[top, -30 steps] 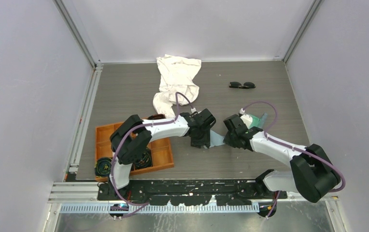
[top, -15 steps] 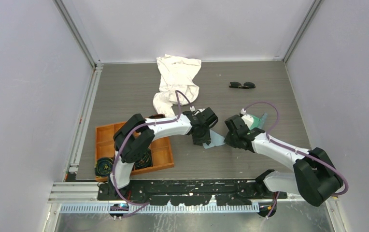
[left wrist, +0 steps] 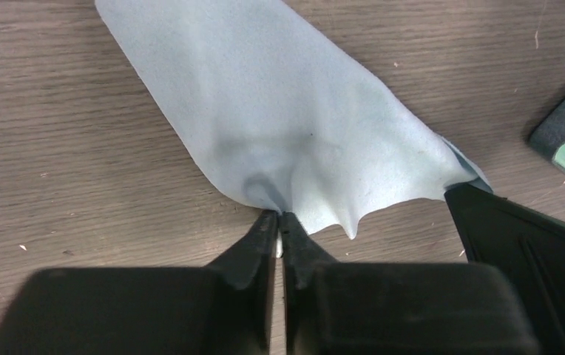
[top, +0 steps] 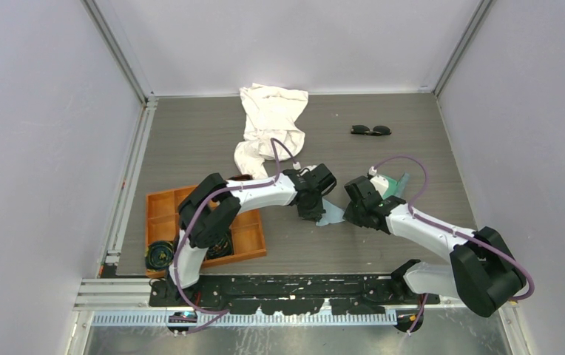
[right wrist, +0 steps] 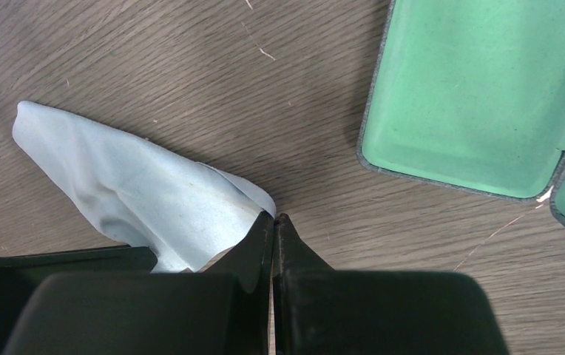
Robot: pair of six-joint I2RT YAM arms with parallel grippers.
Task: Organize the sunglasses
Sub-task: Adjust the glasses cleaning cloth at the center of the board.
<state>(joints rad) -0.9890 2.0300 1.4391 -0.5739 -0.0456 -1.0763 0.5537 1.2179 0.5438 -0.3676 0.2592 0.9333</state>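
Observation:
The black sunglasses (top: 371,130) lie alone on the table at the back right, far from both grippers. My left gripper (top: 315,213) is shut on one edge of a small light blue cloth (top: 330,214), as the left wrist view shows (left wrist: 279,216). My right gripper (top: 350,216) is shut on the cloth's opposite corner (right wrist: 273,217). The cloth (left wrist: 279,111) lies slack between them on the wood. The open grey-blue glasses case (top: 393,185) with a mint-green lining (right wrist: 472,89) lies just right of my right gripper.
A large white cloth (top: 271,126) lies crumpled at the back middle. An orange tray (top: 252,238) sits at the front left under the left arm, with black coiled bundles (top: 158,255) in and beside it. Grey walls close in the table.
My left gripper has shifted slightly back and right with the blue cloth's edge in it. The right gripper has barely moved. The sunglasses have not moved.

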